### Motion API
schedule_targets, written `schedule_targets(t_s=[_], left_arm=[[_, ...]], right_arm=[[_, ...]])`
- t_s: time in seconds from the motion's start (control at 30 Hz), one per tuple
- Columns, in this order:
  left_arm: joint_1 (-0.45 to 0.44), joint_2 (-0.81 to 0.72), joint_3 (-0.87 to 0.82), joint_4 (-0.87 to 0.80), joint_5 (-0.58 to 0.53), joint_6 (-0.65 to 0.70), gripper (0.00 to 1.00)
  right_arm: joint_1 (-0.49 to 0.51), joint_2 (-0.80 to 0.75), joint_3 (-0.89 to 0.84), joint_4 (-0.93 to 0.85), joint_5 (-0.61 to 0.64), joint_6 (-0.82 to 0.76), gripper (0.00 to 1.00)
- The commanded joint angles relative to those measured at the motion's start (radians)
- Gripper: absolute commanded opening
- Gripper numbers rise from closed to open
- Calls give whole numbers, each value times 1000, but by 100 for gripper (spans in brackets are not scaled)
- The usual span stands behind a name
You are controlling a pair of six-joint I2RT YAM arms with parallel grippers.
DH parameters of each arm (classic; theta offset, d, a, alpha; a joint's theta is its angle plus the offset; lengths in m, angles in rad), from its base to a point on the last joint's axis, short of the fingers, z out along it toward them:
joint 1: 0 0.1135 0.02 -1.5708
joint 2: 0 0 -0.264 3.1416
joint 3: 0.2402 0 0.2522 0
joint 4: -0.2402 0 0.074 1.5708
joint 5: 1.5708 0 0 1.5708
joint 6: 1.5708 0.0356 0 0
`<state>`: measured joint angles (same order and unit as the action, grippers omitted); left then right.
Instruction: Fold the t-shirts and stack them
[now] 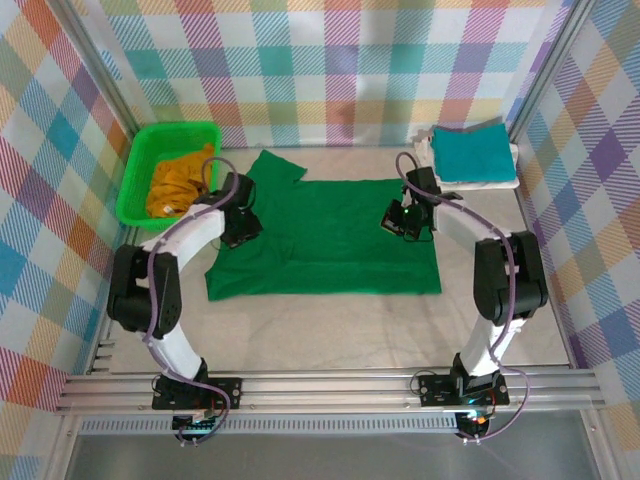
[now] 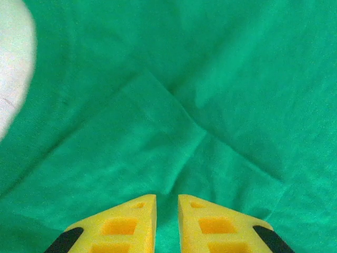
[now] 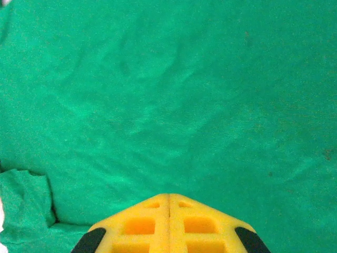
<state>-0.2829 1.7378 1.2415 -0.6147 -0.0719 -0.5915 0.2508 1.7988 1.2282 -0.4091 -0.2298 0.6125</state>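
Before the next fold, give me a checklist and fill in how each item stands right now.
1. Green shirt spread flat: ok for the body; one sleeve sticks out at the back left, not ok.
2. Left hand over the shirt's left part, fingers a narrow gap apart: grip on the cloth, none.
3. Right hand over the shirt's right part, fingers together: grip on the cloth, none.
4. Pile at the back right, teal shirt folded on top of the white shirt: ok.
5. Yellow shirt folded: not ok, it lies crumpled in the basket.
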Motion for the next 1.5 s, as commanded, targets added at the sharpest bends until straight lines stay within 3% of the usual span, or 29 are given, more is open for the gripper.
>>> schedule_targets(t_s=[0.0, 0.2, 0.67, 0.97, 1.1, 1.33, 1.47], left_arm=[[-34, 19, -2, 1, -11, 18, 19], [-38, 117, -2, 18, -35, 38, 16], [-30, 267, 245, -94, -286, 145, 16], [45, 371, 376, -145, -353, 209, 15], [35, 305, 366, -150, -339, 201, 16], [-36, 92, 197, -104, -389, 111, 20], [-64, 69, 113, -65, -306, 97, 18]], right_arm=[[0, 12, 20, -5, -31, -11, 0], [1, 42, -34, 32, -32, -17, 0], [1, 36, -82, 66, -36, -8, 0], [-2, 4, -96, 55, -38, -20, 0], [-2, -10, -99, 52, -37, -31, 0], [-1, -26, -114, 65, -46, -40, 0], [-1, -23, -111, 60, -46, -45, 0]])
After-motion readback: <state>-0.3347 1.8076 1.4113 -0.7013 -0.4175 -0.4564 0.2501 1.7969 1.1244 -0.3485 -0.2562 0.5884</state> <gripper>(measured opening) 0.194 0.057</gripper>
